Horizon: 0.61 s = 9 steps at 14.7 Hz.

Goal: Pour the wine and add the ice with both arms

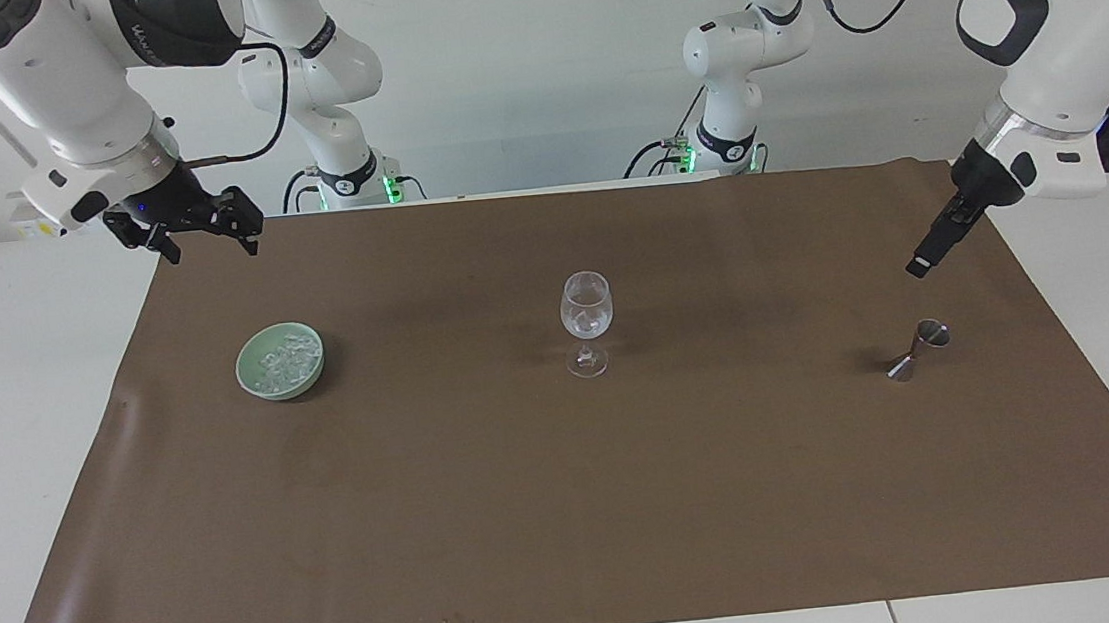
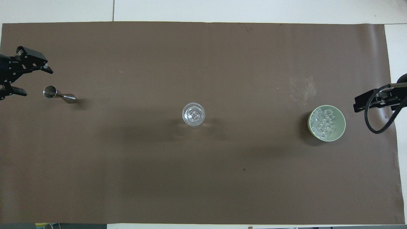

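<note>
A stemmed wine glass (image 1: 586,319) stands upright at the middle of the brown mat, with a few ice chunks in its bowl (image 2: 193,114). More ice (image 1: 283,363) fills a pale green bowl (image 1: 254,378) toward the right arm's end (image 2: 340,133). A small steel jigger (image 1: 917,348) stands upright toward the left arm's end (image 2: 58,94). My left gripper (image 2: 37,82) (image 1: 920,265) is open and empty, raised over the mat beside the jigger. My right gripper (image 1: 211,247) (image 2: 362,103) is open and empty, raised over the mat's edge near the bowl.
The brown mat (image 1: 574,531) covers most of the white table (image 1: 12,419). The arm bases (image 1: 348,184) stand at the table's edge nearest the robots. A black cable (image 2: 373,127) loops from the right wrist.
</note>
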Tool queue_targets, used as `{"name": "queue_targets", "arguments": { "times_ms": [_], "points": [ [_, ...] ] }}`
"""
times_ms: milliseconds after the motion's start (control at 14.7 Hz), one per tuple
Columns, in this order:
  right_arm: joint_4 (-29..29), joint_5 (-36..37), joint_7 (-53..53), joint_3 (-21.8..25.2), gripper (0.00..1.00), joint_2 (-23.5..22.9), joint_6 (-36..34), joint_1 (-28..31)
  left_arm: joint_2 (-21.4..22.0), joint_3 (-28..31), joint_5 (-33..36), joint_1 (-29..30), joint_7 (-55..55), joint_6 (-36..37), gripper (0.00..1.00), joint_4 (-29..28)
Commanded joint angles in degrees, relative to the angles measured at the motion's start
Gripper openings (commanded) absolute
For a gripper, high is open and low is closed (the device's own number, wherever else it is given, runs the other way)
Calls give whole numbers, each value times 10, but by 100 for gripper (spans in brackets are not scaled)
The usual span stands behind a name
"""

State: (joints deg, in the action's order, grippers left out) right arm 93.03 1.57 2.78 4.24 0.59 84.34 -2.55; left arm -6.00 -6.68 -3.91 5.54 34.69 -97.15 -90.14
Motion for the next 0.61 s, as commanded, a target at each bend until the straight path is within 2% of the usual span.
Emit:
{"name": "queue_targets", "arguments": {
  "times_ms": [0, 204, 272, 340, 544],
  "points": [
    [23, -7, 21, -4, 100, 13, 11, 13, 14, 29, 11, -20, -26, -15, 100, -16],
    [19, -8, 26, -5, 100, 4, 14, 13, 13, 51, 14, -48, -205, -23, 100, -14],
    [19, -6, 27, -5, 100, 5, 14, 11, 17, 76, 14, -62, -256, -17, 100, -14],
    [18, -6, 27, -5, 100, 6, 14, 11, 23, 98, 14, -75, -289, -11, 100, -14],
    [20, -7, 29, -5, 100, 10, 15, 17, 27, 98, 16, -76, -324, 30, 100, 4]
  ]
}}
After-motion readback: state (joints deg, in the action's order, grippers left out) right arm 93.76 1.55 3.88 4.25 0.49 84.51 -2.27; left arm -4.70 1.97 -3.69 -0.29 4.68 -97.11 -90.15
